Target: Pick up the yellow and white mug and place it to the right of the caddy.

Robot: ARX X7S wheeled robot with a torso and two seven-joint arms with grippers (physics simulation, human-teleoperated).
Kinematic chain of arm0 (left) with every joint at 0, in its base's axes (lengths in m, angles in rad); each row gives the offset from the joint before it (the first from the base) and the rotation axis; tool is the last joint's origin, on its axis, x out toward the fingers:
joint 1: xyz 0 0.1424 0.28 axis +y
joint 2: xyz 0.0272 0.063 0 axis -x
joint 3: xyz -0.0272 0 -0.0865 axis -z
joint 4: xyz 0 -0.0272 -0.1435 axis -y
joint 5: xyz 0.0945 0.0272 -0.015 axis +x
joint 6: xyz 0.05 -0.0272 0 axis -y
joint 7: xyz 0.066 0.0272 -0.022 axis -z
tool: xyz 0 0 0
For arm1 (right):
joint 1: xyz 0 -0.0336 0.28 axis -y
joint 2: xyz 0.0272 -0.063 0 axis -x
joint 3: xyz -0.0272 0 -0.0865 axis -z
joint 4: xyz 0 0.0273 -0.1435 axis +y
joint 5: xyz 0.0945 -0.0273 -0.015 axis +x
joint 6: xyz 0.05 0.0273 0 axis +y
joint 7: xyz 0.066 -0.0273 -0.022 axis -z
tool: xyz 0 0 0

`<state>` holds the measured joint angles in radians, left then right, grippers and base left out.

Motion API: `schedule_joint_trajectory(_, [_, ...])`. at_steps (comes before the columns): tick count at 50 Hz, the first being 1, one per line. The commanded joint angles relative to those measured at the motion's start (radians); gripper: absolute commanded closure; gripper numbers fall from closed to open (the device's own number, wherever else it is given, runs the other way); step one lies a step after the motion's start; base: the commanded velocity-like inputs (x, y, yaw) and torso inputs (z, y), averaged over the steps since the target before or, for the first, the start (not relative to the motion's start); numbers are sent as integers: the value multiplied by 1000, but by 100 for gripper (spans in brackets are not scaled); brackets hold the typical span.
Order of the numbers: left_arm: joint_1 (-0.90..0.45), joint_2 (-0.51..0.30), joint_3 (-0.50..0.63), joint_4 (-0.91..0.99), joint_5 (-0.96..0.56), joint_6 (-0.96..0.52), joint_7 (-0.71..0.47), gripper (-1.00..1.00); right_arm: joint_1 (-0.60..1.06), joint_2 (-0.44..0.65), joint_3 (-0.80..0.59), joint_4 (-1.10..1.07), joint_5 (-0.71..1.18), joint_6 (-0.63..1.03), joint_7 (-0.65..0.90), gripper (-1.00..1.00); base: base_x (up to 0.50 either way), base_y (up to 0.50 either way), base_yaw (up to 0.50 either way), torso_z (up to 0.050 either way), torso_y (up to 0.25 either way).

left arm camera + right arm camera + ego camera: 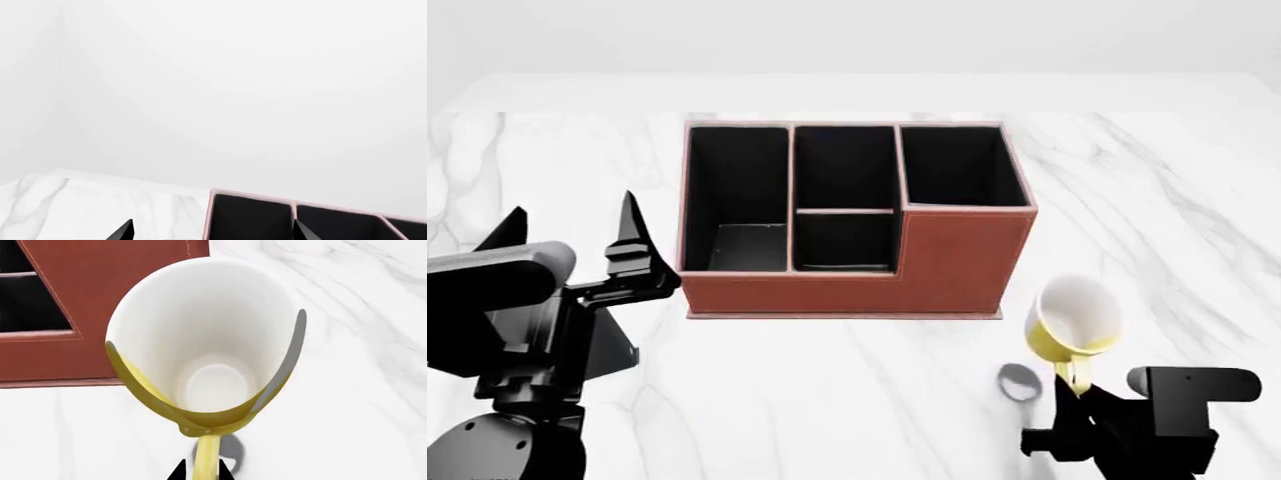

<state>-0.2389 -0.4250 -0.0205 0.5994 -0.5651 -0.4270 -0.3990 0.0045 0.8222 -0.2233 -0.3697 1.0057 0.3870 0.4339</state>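
Mug [1077, 318] already lifted, my right pincer [200, 471] pinching its handle, right of caddy [961, 262]; setting down remained; left pincer [577, 238] spread, idle

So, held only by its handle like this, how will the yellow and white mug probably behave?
The yellow and white mug looks rigid, so it should not bend. It is empty, so probably light. The right gripper pinches only the thin handle, and the mug hangs tilted above the table, so it may swing or slip.
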Motion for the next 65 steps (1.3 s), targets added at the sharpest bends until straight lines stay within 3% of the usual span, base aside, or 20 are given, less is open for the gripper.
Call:
schedule_joint_trajectory(1, [-5, 2, 10, -17, 7, 8, 4, -100, 111, -29, -10, 82, -19, 37, -18, 100, 0, 0, 0, 0, 0])
schedule_joint_trajectory(65, [-10, -4, 45, -43, 24, 26, -1, -100, 428, -138, -91, 417, -63, 131, -81, 100, 0, 0, 0, 0, 1])
